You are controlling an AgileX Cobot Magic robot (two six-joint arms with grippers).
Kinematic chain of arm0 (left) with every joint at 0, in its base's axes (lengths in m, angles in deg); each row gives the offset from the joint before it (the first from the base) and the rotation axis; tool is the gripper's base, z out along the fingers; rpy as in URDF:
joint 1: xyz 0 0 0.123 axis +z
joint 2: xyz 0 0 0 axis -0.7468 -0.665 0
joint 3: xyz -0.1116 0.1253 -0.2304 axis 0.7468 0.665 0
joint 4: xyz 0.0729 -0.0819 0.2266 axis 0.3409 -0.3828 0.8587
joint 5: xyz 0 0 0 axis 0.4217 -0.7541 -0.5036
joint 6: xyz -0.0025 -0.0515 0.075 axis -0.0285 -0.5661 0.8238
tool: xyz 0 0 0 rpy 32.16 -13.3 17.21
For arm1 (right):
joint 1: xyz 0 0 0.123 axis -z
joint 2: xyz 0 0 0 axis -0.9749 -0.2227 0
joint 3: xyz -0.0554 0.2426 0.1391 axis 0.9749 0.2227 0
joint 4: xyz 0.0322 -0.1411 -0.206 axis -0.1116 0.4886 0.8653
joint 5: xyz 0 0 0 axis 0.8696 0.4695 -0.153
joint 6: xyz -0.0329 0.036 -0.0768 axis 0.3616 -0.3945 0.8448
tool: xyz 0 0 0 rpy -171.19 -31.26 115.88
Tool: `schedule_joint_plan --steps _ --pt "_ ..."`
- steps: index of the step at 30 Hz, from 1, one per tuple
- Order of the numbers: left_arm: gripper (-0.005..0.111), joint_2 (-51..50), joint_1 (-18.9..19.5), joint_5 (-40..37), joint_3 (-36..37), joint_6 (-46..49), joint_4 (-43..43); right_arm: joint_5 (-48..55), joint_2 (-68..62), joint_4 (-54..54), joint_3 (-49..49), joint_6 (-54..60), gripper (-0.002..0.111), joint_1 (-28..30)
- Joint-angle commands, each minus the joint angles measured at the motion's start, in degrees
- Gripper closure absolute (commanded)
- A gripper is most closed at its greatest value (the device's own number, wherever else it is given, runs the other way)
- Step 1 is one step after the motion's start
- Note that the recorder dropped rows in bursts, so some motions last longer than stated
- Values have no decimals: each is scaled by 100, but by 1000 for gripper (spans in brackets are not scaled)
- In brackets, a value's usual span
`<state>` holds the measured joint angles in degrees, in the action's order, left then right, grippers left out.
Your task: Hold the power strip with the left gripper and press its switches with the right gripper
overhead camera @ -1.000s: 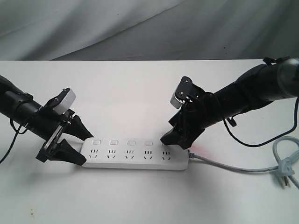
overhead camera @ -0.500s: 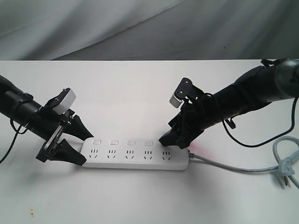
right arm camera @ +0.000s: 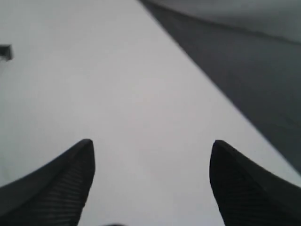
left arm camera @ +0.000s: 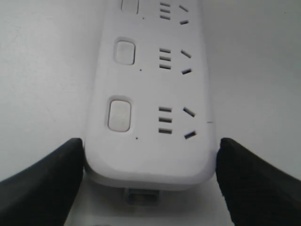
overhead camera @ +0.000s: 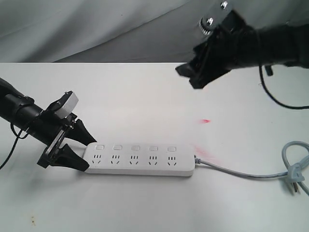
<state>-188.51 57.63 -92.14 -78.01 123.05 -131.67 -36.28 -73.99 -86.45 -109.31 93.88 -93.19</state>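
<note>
- Lifted off the power strip (overhead camera: 140, 163), the right end effector (overhead camera: 189, 77) now hangs high above and behind the cable end. It no longer touches the last switch there.
- Its two fingers stand wide apart with nothing between them, and the right wrist view shows only bare table (right arm camera: 141, 84) under it.
- At the other end of the power strip, the left end effector (overhead camera: 90, 154) stays where it was.
- One black finger sits on each long side of the power strip (left arm camera: 150, 94). Both look like they touch it, so it is clamped on that end.
- The power strip lies flat on the table (overhead camera: 145, 96) and has not slid.
- Its five switches (overhead camera: 135, 148) run in a row along one long edge, and the grey cable (overhead camera: 241, 173) trails off from the end away from the left end effector.
- I think the power strip is light, hard and stiff. It will not bend or squash.
- Its smooth plastic looks slippery, so a push could make it slide on the table.
- The best place to hold it is across its narrow width at the end, clear of the switches and holes.
- The cable is soft and floppy, so it is a bad place to hold.
- The switches are small, so one fingertip pressing gently straight down should do.
</note>
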Motion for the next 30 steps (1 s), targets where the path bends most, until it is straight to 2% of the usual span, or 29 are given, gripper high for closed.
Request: schedule_joint_plan --steps 1,6,13,15,17,23,26,30 --pt "63 17 -17 68 -45 28 -9 -1106 816 -52 2 -828 44 4" --pt "63 17 -17 68 -45 28 -9 -1863 1599 -52 2 -1143 44 4" --pt "63 17 -17 68 -45 28 -9 -1970 2686 -52 2 -1155 44 4" --pt "63 17 -17 68 -45 28 -9 -1980 3002 -52 2 -1180 48 4" --pt "63 17 -17 68 -45 28 -9 -1980 3262 -52 2 -1304 56 4" --pt "63 17 -17 68 -45 28 -9 -1980 3821 -52 2 -1919 94 4" --pt "63 17 -17 68 -45 28 -9 -1937 3944 -52 2 -2238 108 4" --pt "63 17 -17 68 -45 28 -9 -1915 4014 -52 2 -2467 108 4"
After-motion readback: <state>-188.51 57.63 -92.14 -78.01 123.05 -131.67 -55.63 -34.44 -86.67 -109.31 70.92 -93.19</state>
